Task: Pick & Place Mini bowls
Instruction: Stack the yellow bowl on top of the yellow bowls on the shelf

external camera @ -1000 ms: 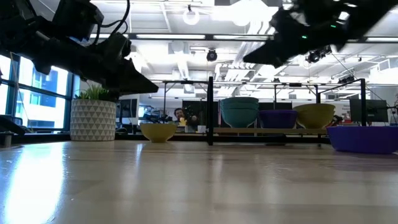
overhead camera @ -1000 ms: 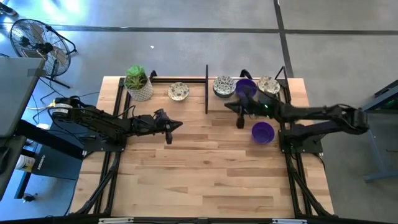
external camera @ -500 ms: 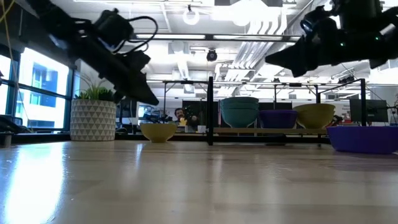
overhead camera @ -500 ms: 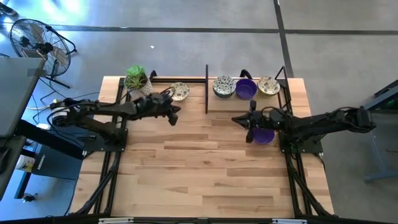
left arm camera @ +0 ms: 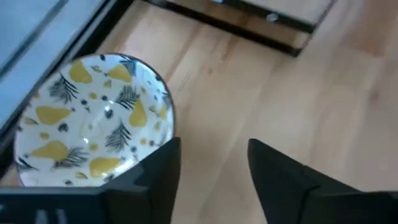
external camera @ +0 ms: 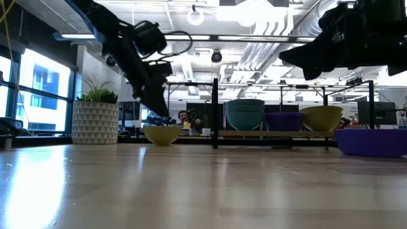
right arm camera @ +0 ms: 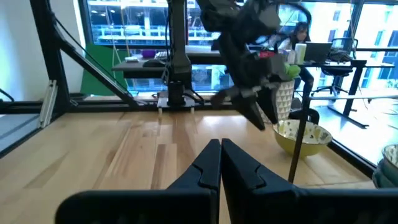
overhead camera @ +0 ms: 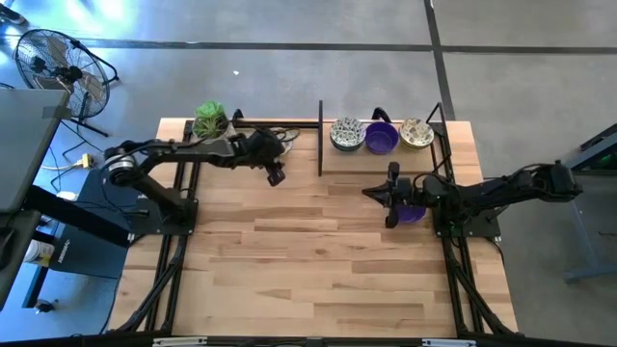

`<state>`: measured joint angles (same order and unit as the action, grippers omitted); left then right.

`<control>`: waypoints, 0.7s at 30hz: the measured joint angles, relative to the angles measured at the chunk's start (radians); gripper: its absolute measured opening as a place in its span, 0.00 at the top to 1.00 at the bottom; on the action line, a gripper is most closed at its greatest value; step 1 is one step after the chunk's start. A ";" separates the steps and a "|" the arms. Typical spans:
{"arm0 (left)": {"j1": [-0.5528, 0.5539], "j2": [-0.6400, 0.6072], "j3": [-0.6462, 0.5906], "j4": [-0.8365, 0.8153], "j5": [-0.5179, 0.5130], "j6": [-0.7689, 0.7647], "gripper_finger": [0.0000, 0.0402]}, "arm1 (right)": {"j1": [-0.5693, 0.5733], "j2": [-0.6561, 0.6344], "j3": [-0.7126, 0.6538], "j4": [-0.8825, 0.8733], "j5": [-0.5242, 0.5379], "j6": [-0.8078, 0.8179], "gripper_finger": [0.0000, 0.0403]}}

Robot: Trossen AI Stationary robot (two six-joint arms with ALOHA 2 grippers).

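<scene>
The light is bright and comes mostly from ceiling lamps [external camera: 196,15], which look burnt out to white above the table [external camera: 191,184]. The windows [right arm camera: 124,25] behind the table give strong daylight, with a bluish tone. The wooden table top has a soft pale glare on the side near the plant pot [external camera: 95,123]. In the low view both arms are dark shapes against this light, with almost no detail. The patterned bowl [left arm camera: 93,121] in the left wrist view looks a little soft. Shadows on the table are weak.
</scene>
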<state>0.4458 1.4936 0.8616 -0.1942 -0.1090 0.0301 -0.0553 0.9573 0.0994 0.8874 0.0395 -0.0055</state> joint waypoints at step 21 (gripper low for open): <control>0.059 0.112 0.020 0.052 -0.205 0.131 0.46 | 0.010 0.000 0.000 0.001 -0.004 -0.039 1.00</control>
<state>0.5046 1.6054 0.8814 -0.1417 -0.3145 0.1610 -0.0448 0.9577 0.0994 0.8883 0.0353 -0.0441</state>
